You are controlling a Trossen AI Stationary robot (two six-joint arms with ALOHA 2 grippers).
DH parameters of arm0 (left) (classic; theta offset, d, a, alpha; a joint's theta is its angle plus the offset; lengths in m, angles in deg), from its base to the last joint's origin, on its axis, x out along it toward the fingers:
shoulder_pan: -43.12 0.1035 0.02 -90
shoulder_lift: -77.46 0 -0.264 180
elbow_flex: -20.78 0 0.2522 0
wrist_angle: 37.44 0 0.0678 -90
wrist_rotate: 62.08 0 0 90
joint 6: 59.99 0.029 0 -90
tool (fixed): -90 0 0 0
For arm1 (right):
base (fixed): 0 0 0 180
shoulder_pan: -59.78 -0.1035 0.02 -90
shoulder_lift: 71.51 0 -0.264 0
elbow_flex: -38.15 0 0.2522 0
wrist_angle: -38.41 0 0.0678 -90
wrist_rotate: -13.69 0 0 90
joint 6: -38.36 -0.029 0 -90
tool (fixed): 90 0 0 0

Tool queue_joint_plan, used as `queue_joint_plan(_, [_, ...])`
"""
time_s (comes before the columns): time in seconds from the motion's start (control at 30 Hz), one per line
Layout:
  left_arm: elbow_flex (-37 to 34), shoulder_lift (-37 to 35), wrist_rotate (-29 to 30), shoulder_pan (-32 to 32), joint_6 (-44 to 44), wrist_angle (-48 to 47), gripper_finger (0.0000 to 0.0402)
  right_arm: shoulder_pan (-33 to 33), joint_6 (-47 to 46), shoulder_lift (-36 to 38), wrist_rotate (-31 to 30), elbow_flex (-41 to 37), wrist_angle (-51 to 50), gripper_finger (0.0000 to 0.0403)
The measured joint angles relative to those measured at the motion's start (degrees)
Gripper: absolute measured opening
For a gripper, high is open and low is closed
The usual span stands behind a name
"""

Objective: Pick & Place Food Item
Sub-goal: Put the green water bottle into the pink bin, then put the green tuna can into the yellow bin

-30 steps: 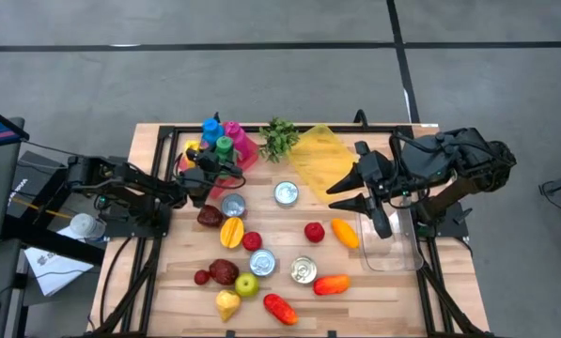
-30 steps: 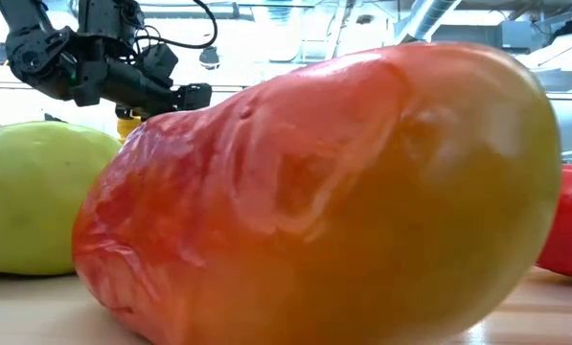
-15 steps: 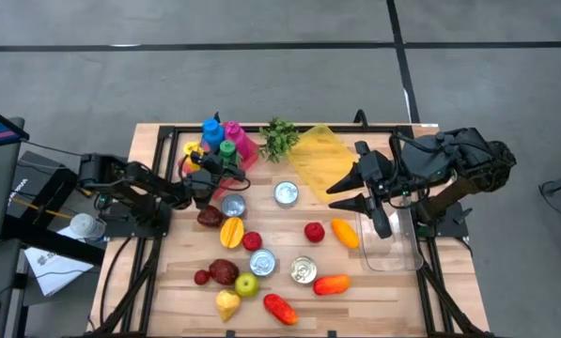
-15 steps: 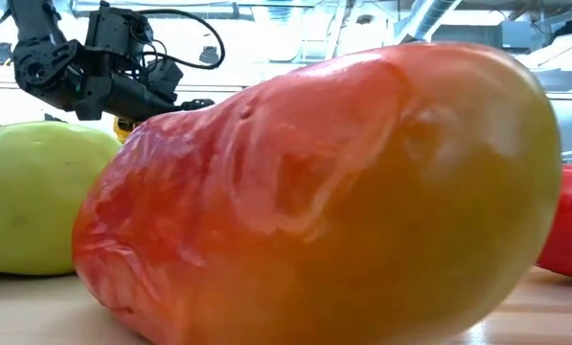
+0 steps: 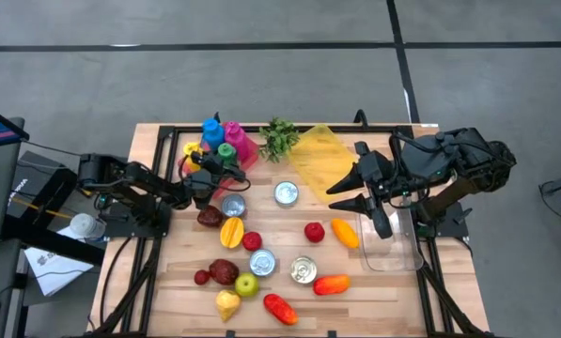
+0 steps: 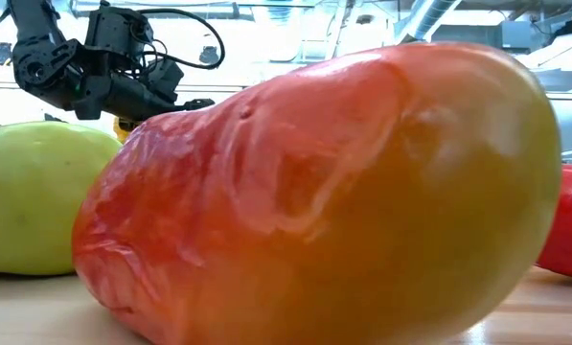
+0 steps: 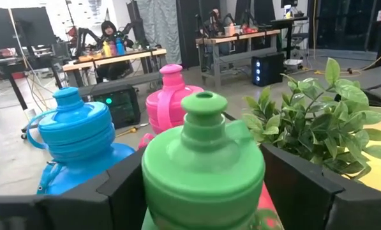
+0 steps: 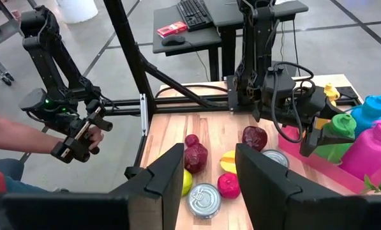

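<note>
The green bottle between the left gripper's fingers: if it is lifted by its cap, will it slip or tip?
The green bottle has a smooth, round plastic cap, so it may slip. It looks tall and narrow, so a sideways push could tip it. The blue bottle and pink bottle stand close, so it might knock them.

Left gripper (image 5: 225,170) reaches out low and level, fingers (image 7: 123,185) spread wide. Right gripper (image 5: 341,194) hangs raised — its fingers (image 8: 168,169) parted, nothing between them.

green bottle (image 7: 203,172) between fingers (image 7: 298,185) | blue bottle (image 7: 75,137), pink bottle (image 7: 172,89) behind
</note>
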Motion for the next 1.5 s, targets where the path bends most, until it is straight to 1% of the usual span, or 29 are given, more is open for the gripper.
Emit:
queue_joint_plan(0.2, [0.02, -1.39, -0.97, -0.09, 0.54, 0.22, 0.0270, 0.00, 0.00, 0.00, 0.04, 0.00, 0.01, 0.0163])
queue_joint_plan(0.4, [0.02, -7.10, -1.68, -1.12, 7.91, -0.19, 0.0271, 0.02, 0.04, 0.00, 1.16, 0.00, -0.01, 0.0197])
queue_joint_plan(0.47, [0.02, -9.53, -2.68, -1.49, 9.12, -0.24, 0.0271, 0.02, 0.20, 0.00, 1.27, 0.00, -0.01, 0.0206])
queue_joint_plan(0.53, [0.02, -12.11, -5.16, -1.94, 9.46, -0.21, 0.0271, 0.08, 0.20, 0.00, 1.10, 0.00, -0.13, 0.0213])
queue_joint_plan(0.6, [0.02, -15.12, -7.55, -2.64, 9.51, -0.23, 0.0271, 0.53, 0.21, 0.00, 1.07, 0.00, -1.24, 0.0215])
queue_joint_plan(0.67, [0.02, -18.64, -8.75, -3.64, 9.57, -0.33, 0.0271, 1.43, 0.20, -0.16, 0.78, 0.00, -2.68, 0.0216])
queue_joint_plan(0.8, [0.02, -25.62, -9.48, -5.82, 12.93, -0.37, 0.0271, 3.68, 0.16, -1.04, -1.52, -0.09, -7.29, 0.0215])
queue_joint_plan(0.87, [0.04, -29.46, -11.67, -7.08, 13.66, -0.45, 0.0271, 5.50, -0.89, -2.31, -3.45, 0.09, -9.31, 0.0216])
queue_joint_plan(0.93, [0.77, -33.07, -13.94, -8.78, 13.87, -0.31, 0.0271, 7.20, -2.97, -3.29, -4.04, -0.15, -13.81, 0.0221])
queue_joint_plan(1.0, [1.71, -36.34, -14.96, -10.86, 15.29, -0.50, 0.0271, 9.88, -4.09, -5.51, -4.07, 0.12, -15.77, 0.0228])
queue_joint_plan(1.07, [3.24, -39.10, -16.06, -13.45, 17.02, -0.48, 0.0271, 11.52, -3.70, -7.42, -3.85, -0.15, -20.37, 0.0240])
queue_joint_plan(1.1, [4.04, -40.33, -16.78, -14.98, 18.29, -0.58, 0.0271, 12.22, -2.85, -8.74, -3.82, -0.13, -21.11, 0.0248])
queue_joint_plan(1.17, [5.71, -42.39, -17.29, -18.27, 21.34, -1.45, 0.0271, 13.63, -0.40, -11.34, -3.21, 0.02, -20.63, 0.0263])
queue_joint_plan(1.3, [9.44, -45.11, -17.75, -25.29, 28.13, -4.24, 0.0271, 15.99, 7.70, -17.64, 2.74, -0.02, -18.49, 0.0295])
queue_joint_plan(1.37, [10.71, -45.78, -17.71, -28.21, 31.22, -4.64, 0.0271, 17.41, 10.91, -20.87, 4.70, -0.07, -17.35, 0.0310])
queue_joint_plan(1.5, [12.65, -47.35, -17.04, -33.73, 32.60, -4.76, 0.0271, 20.11, 14.99, -27.00, 7.07, -0.07, -17.17, 0.0333])
